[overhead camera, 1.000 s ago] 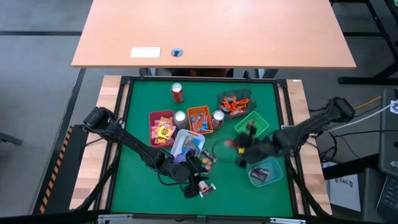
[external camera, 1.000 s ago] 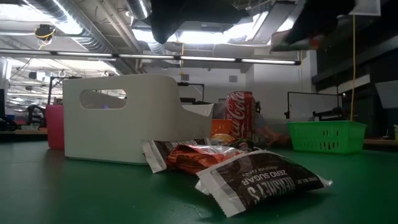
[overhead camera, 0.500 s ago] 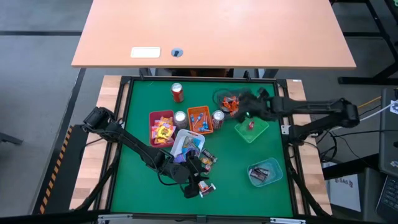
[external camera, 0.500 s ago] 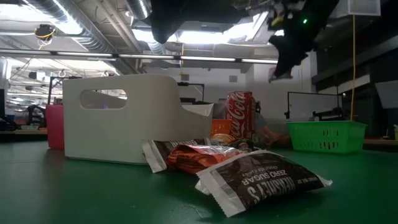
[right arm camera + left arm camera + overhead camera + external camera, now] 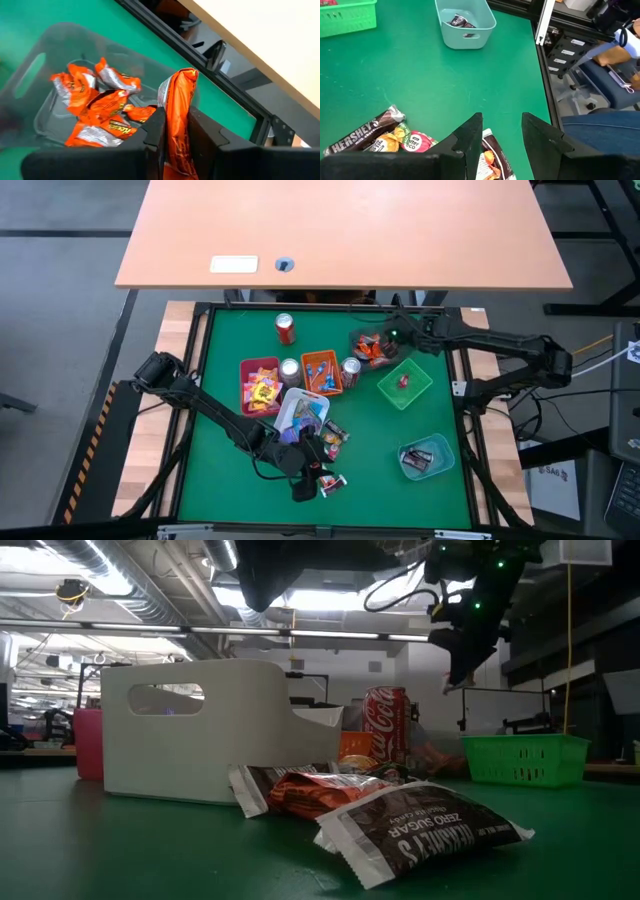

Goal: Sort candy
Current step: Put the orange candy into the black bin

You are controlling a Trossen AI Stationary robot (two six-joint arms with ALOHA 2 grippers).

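Held upright in the right gripper (image 5: 175, 131), pinched between the two dark fingers: one orange foil-wrapped candy (image 5: 178, 107), crinkled, long and narrow, silver at its sealed edge. Poised above the clear plastic bin (image 5: 35, 75) at the green mat's far right, already stocked with matching orange wrappers (image 5: 95, 107). Raised near the mat's front edge, the left gripper (image 5: 501, 131), fingers parted and holding nothing, over a loose heap of brown and orange sweets (image 5: 375, 135).
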